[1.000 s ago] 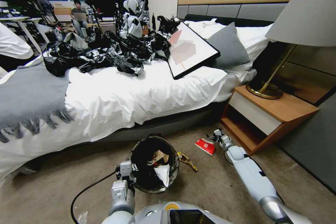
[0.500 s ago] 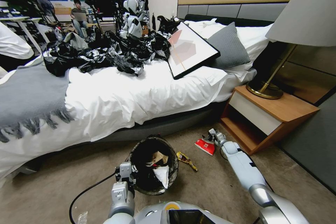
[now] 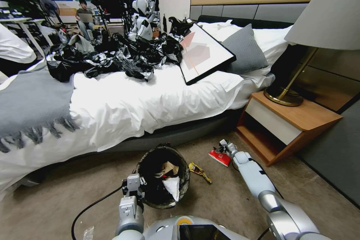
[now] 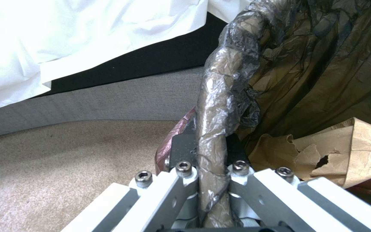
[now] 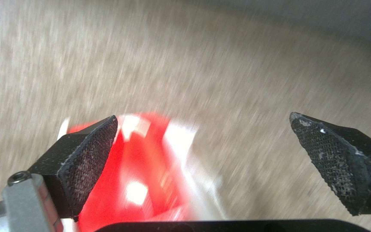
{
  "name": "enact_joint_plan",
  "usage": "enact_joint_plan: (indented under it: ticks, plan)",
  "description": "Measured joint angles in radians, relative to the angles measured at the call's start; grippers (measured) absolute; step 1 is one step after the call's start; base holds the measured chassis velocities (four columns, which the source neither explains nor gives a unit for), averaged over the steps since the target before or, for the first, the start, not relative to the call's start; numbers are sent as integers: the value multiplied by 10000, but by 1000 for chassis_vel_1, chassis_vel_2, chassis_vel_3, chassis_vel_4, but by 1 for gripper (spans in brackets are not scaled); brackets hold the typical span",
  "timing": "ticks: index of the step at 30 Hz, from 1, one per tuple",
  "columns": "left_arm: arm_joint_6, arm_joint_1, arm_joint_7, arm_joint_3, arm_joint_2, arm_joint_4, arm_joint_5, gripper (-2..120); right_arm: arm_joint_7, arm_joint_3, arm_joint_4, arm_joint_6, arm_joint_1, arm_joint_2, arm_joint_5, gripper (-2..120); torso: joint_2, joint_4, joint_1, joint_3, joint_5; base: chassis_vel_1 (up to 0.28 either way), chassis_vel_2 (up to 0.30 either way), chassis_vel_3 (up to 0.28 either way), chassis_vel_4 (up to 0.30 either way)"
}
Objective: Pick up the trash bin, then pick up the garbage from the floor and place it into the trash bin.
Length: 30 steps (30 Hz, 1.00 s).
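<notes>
**Bin in my left gripper, right gripper spread over a red wrapper**

My left gripper [image 4: 211, 180] is clamped on the bag-wrapped rim of the trash bin [image 3: 148, 168], which I hold up off the carpet [image 3: 56, 202] in front of me, just below the edge of the bed [image 3: 123, 108]. In the left wrist view the rim runs straight between my fingers [image 4: 164, 193], but the crinkled liner covers the plastic under it, so I cannot make out the bin's own wall there. Inside the bin I see a torn brown paper scrap [image 4: 344, 151] and, in the head view, a white scrap [image 3: 174, 186]; whatever lies deeper is lost in the dark liner.

My right gripper [image 3: 222, 145] is down at the floor beside the nightstand [image 3: 296, 120], with its pads [image 5: 89, 161] wide apart and nothing between them. A red wrapper [image 3: 219, 157] lies on the carpet right at it. In the right wrist view the wrapper is streaked with blur and partly hidden behind one pad, so I cannot read its print or tell whether the pad touches it. A yellow wrapper [image 3: 199, 171] lies on the floor between the bin and the red one, apart from both grippers; its markings are too small to make out.
</notes>
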Motion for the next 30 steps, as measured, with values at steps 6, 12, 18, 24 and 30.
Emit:
enact_joint_plan:
  ticks: [6, 12, 18, 24, 30]
  plan:
    - [-9, -40, -2, 34, 3, 50, 18, 0, 70, 117, -60, -12, -306, 181, 7, 100, 0, 2, 0, 0, 2, 0, 0, 0, 0]
    - [-9, -64, -5, 19, 36, 55, -5, 0, 150, 344, -443, 154, -440, 276, -15, 99, 1, 6, 0, -3, -1, 0, 0, 0, 0]
    - [-15, -84, -8, 31, 36, 57, -16, 0, 41, 491, -801, 413, -423, 264, 123, 86, 2, 5, -1, -4, -1, 0, 0, 0, 0]
    - [-16, -106, -13, 38, 38, 75, -25, 0, -42, 566, -861, 538, -484, 181, 254, 67, 2, 2, -1, -3, -1, 0, 0, 0, 0]
    - [-16, -97, -14, 64, 33, 80, -20, 0, -29, 557, -845, 539, -528, 185, 286, 52, 2, 2, -1, -2, 0, 0, 0, 0, 0]
